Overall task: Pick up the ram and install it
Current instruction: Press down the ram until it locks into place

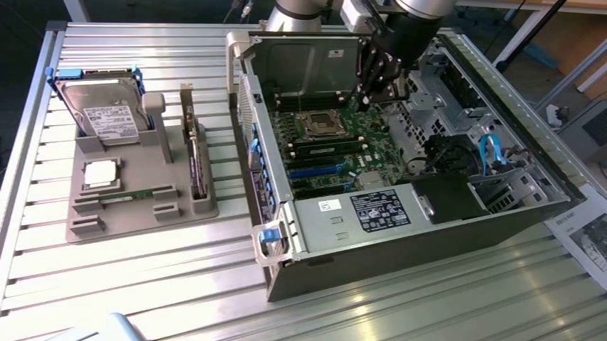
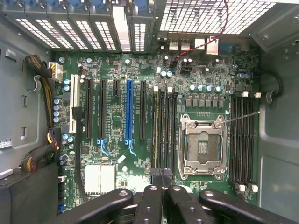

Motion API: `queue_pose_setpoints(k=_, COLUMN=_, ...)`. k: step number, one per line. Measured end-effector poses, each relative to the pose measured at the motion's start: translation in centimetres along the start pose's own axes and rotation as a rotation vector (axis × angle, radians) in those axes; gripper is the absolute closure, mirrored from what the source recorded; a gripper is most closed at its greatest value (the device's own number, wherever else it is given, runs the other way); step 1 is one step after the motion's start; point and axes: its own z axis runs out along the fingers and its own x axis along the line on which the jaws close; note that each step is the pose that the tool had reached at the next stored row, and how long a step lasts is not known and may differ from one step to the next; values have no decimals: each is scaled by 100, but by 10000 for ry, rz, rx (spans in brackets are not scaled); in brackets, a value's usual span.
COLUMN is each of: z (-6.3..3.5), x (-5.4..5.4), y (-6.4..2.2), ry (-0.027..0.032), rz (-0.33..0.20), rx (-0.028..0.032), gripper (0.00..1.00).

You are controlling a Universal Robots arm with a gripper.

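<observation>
The gripper's black fingers (image 2: 154, 196) fill the foreground of the wrist view, their tips pressed together with nothing showing between them. The gripper (image 2: 161, 173) hangs above the motherboard (image 2: 117, 116), with its tips over the edge of the board by the ends of the long memory slots (image 2: 166, 126) and the open processor socket (image 2: 202, 144).

In the exterior view the gripper (image 1: 377, 92) reaches down into the open computer case (image 1: 399, 241), which lies on its side on the slatted metal table (image 1: 142, 284).

The ram (image 1: 133, 192) is not in the gripper. It lies flat in a groove of the grey holder (image 1: 133, 217), on the table at the exterior view's left of the case, well apart from the gripper. The silver processor chip (image 1: 101, 172) sits just behind it in the same holder. The hard drive (image 1: 109, 117) stands upright at the holder's far end. An upright circuit card (image 1: 192, 153) stands along the holder's side nearest the case.
</observation>
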Motion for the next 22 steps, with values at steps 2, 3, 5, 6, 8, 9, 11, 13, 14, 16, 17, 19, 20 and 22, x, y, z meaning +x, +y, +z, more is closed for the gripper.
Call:
queue_pose_setpoints(k=2, z=0, x=0, y=0, ry=0, rz=-1, rx=1, gripper=90)
queue_pose_setpoints(k=3, z=0, x=0, y=-8, ry=-2, rz=0, rx=1, gripper=90)
queue_pose_setpoints(k=5, z=-1, x=1, y=-31, ry=-1, rz=-1, rx=1, gripper=90)
queue_pose_setpoints(k=6, z=-2, x=1, y=-47, ry=-1, rz=-4, rx=0, gripper=90)
queue_pose_setpoints(k=8, z=-4, x=2, y=-85, ry=-1, rz=-8, rx=0, gripper=90)
queue_pose_setpoints(k=9, z=-5, x=2, y=-108, ry=1, rz=-10, rx=0, gripper=90)
queue_pose_setpoints(k=11, z=-8, x=3, y=-163, ry=1, rz=-13, rx=-1, gripper=90)
queue_pose_setpoints(k=13, z=-11, x=5, y=-226, ry=1, rz=-19, rx=-1, gripper=90)
queue_pose_setpoints(k=14, z=-13, x=6, y=-258, ry=1, rz=-21, rx=-1, gripper=90)
queue_pose_setpoints(k=16, z=-15, x=7, y=-328, ry=0, rz=-22, rx=0, gripper=90)
queue_pose_setpoints(k=17, z=-18, x=8, y=-369, ry=1, rz=-24, rx=-1, gripper=90)
queue_pose_setpoints(k=19, z=-19, x=8, y=-398, ry=0, rz=-24, rx=-1, gripper=90)
queue_pose_setpoints(k=20, z=-19, x=8, y=-398, ry=0, rz=-24, rx=0, gripper=90)
queue_pose_setpoints(k=22, z=-19, x=9, y=-398, ry=1, rz=-23, rx=0, gripper=90)
